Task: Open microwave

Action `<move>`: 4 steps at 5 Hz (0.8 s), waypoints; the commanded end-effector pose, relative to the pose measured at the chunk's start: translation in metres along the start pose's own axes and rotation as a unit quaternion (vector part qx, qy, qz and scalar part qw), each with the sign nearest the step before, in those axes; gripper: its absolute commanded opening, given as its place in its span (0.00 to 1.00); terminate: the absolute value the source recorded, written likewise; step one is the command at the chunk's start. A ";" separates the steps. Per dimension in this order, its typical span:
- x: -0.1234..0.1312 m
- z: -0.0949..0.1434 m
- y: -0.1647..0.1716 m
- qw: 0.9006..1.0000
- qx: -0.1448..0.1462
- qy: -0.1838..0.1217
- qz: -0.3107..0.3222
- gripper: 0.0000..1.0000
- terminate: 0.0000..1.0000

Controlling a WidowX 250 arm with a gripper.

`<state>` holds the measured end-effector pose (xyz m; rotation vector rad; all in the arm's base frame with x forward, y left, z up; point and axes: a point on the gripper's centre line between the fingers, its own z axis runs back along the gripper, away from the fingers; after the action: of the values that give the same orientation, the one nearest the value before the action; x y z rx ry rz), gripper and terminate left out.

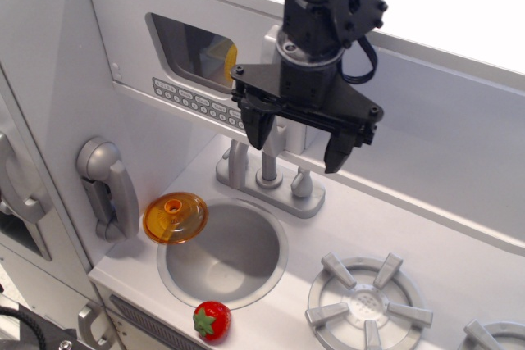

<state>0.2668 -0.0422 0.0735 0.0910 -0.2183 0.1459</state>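
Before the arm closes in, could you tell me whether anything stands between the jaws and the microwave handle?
Nothing visible does. The gripper hangs open right in front of the microwave, hiding most of its handle. The faucet stands just below the jaws, not between. How near the jaws are to the handle cannot be told from this view.

You've got a round sink (pixel 220 253) lower centre, orange lid (pixel 175 218) propped on its left rim. Strawberry (pixel 212 320) sits on the counter (pixel 459 252) just below the sink. Phone handset (pixel 107 186) at left, faucet (pixel 271 171) centre, burner (pixel 368 304) lower right.
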 end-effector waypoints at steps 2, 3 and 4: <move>0.021 0.021 0.021 0.996 0.002 -0.090 0.010 1.00 0.00; 0.032 0.023 0.027 0.994 0.000 -0.106 0.035 1.00 0.00; 0.039 0.023 0.029 0.993 0.001 -0.109 0.040 1.00 0.00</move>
<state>0.2885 -0.0113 0.0937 0.1071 -0.4014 0.2138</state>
